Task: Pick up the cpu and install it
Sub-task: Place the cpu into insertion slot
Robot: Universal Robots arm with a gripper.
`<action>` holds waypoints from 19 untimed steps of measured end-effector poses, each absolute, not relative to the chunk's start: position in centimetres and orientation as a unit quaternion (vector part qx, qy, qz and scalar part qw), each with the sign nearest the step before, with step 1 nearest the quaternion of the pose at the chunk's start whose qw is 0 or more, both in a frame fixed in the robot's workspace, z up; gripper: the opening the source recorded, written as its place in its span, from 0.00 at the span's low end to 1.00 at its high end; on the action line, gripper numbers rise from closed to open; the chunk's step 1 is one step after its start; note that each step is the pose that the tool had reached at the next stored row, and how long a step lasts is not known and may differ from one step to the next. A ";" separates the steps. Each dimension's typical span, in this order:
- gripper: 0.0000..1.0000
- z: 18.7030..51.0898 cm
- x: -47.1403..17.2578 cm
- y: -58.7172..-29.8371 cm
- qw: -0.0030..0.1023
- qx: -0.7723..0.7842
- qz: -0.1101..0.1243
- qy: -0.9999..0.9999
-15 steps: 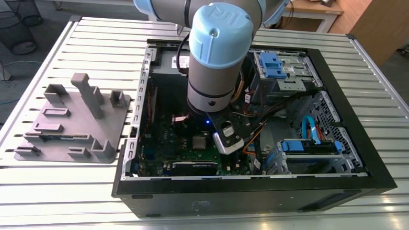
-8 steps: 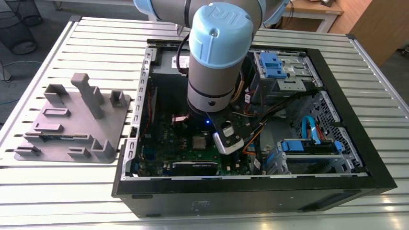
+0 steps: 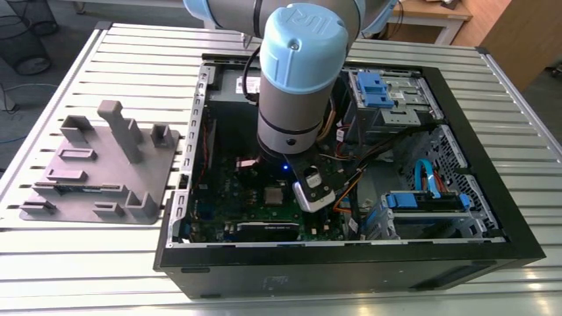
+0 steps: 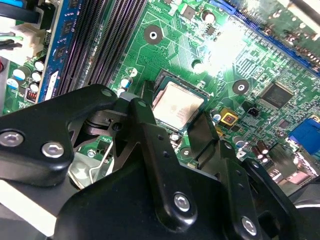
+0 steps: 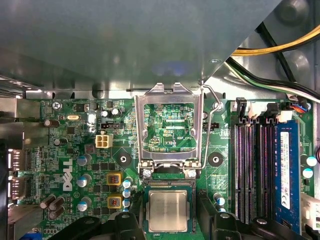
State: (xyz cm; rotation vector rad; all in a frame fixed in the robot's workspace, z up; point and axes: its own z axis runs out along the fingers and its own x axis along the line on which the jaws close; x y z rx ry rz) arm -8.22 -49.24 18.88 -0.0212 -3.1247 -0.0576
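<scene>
The cpu (image 5: 167, 210), a small silver square, lies flat in the socket on the green motherboard (image 5: 75, 150). In the second wrist view the cpu (image 4: 177, 104) sits just beyond my black fingers (image 4: 145, 130). My gripper (image 5: 168, 222) is open and straddles the chip, one finger on each side with a narrow gap to it. In the exterior view the cpu (image 3: 275, 195) shows as a grey square under the arm (image 3: 294, 99), deep inside the computer case (image 3: 491, 253).
The metal socket frame (image 5: 169, 95) stands flipped open beyond the chip, its wire lever (image 5: 212, 125) raised beside it. Memory slots (image 5: 255, 165) run alongside the socket. Cables (image 3: 351, 171) and drive bays (image 3: 395, 95) crowd the case. A grey holder tray (image 3: 97, 168) sits at the exterior view's left.
</scene>
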 end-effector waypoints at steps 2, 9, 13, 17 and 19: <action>0.55 19.0 -8.2 -49.2 0.008 -0.007 -0.018 -1.000; 0.55 19.1 -8.2 -49.2 0.008 -0.007 -0.018 -1.000; 0.55 19.2 -8.2 -49.2 0.008 -0.007 -0.018 -1.000; 0.46 19.3 -8.2 -49.2 0.008 -0.007 -0.018 -1.000; 0.46 19.3 -8.2 -49.2 0.008 -0.007 -0.018 -1.000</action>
